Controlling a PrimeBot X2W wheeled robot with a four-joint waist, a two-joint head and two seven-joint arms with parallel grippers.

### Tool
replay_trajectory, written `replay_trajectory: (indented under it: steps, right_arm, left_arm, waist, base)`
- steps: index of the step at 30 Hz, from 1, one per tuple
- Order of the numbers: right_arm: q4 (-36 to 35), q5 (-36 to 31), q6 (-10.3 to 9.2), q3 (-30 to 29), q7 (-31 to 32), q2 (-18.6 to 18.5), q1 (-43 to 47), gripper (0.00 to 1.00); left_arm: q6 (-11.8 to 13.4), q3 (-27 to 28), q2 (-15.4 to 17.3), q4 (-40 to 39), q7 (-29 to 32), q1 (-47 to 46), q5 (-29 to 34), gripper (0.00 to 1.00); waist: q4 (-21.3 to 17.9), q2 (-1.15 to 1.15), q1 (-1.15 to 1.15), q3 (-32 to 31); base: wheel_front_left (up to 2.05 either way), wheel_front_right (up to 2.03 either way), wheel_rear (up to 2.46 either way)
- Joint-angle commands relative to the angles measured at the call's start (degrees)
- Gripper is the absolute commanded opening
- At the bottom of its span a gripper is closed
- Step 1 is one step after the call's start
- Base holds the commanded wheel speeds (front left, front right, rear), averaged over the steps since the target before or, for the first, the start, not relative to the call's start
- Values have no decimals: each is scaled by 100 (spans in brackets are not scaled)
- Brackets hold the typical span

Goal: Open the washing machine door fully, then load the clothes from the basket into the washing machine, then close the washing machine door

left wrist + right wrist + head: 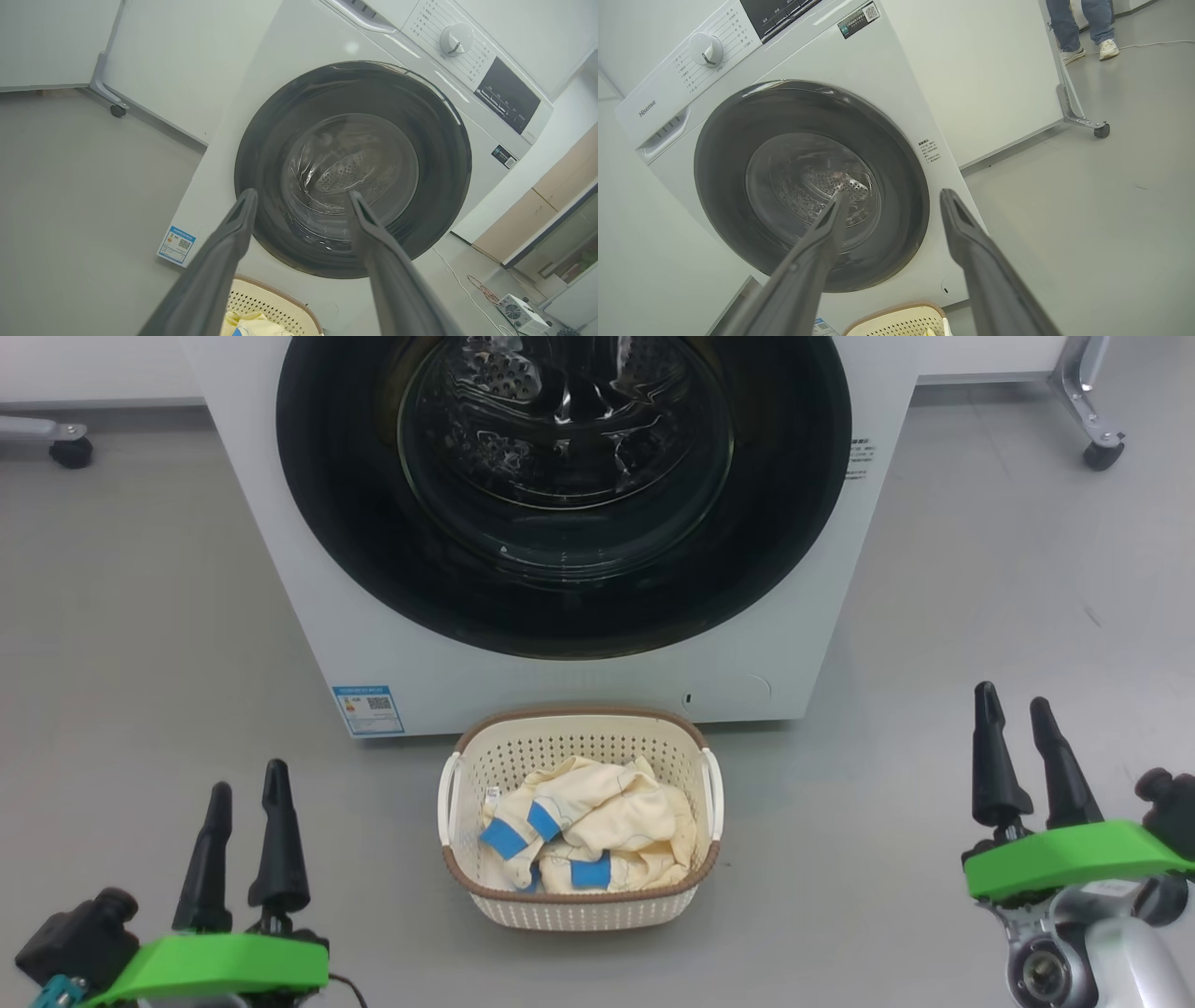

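Two grippers gape empty, left gripper (248, 777) and right gripper (1013, 696); one basket (579, 745), one closed washing machine door (345, 523)

Left gripper (248, 777) sat left of the basket (560, 747), well apart from it, level with its near half, its two dark fingers pointing up-view and spread, touching nothing. Right gripper (1013, 696) sat right of the basket, further out and level with its far rim, fingers likewise parted and free. Each wrist carried a green bracket (224, 963); a silver wrist joint (1074, 961) showed under the right one.
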Motion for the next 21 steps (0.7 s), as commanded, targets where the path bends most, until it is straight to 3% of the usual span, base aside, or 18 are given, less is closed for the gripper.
replay_trajectory:
  steps: [1, 13, 21]
  right_arm:
    - [-226, -210, -13, 131, -83, -119, -350, 100]
    - [12, -1256, -15, 353, -286, -131, -434, 100]
    - [253, -1794, -16, 404, -421, -139, -479, 100]
  left_arm:
    - [-32, 134, 103, -236, -97, -211, 244, 100]
    - [-36, 55, 100, -182, -297, -173, 1572, 100]
    - [-40, -143, 131, 81, -430, -173, 2122, 100]
  waist:
    - [4, 0, 0, -2]
    - [4, 0, 0, -9]
    - [1, 0, 0, -40]
  base:
    - [0, 0, 0]
    - [0, 0, 0]
    - [0, 0, 0]
